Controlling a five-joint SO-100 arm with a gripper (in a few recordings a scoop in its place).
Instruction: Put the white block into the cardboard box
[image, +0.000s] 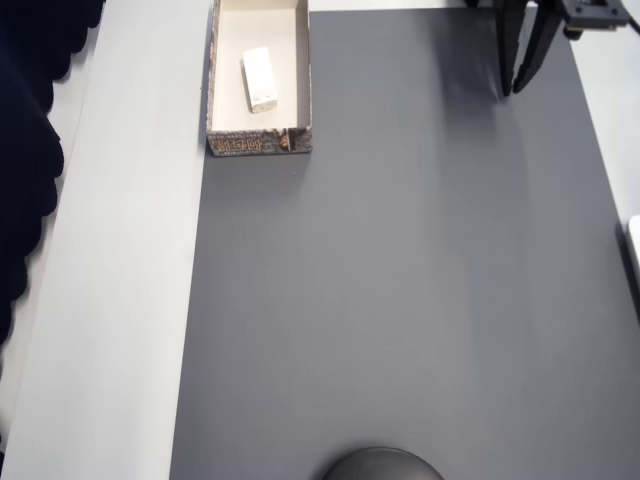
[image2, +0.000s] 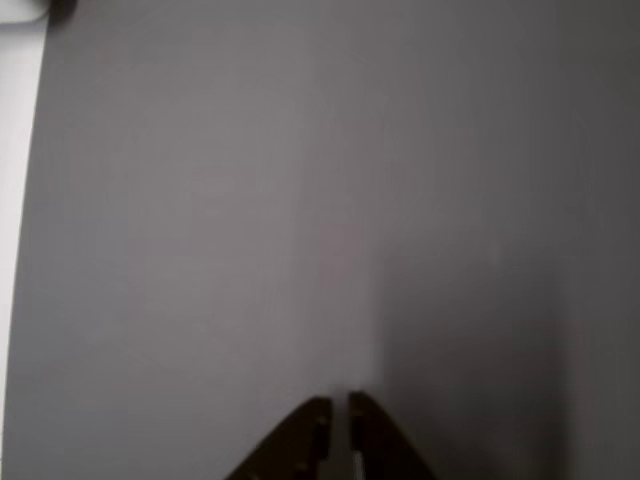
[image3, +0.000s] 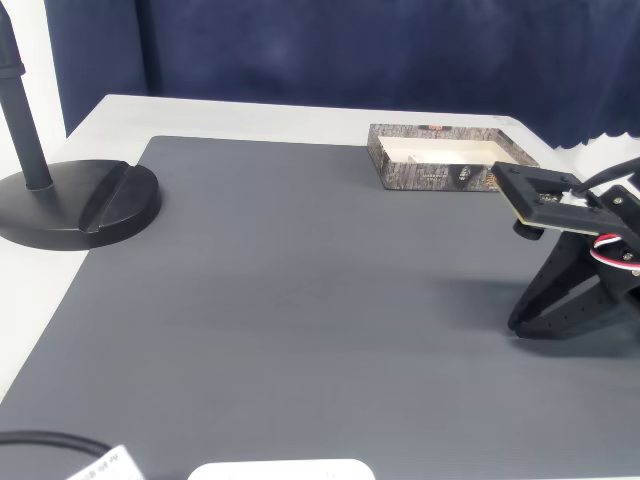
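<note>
Grey mat (image: 400, 300) covers most of your desk (image: 130, 300) in the overhead view, with a pale strip bare down the left edge. Look at the mat's far left corner: the cardboard box (image: 300, 90) sits there, and the white block (image: 259, 79) is lying flat inside it, on the cream floor, clear of the walls. Over at the far right corner your gripper (image: 515, 88) hangs well apart from the box, its dark fingers running down to a near-touching point.

On to the wrist view: the gripper (image2: 339, 410) shows at the bottom edge, jaws all but together with just a sliver of gap, nothing between them, bare mat beneath.

Now the fixed view: the box (image3: 430, 172) stands at the far edge of the mat, the gripper (image3: 535, 325) near the right edge with its tips down by the mat, and a black stand base (image3: 70, 205) on the left.

By my reading the placing is done. You're in the retreat step, so your next move calls for little more than parking the arm clear.
</note>
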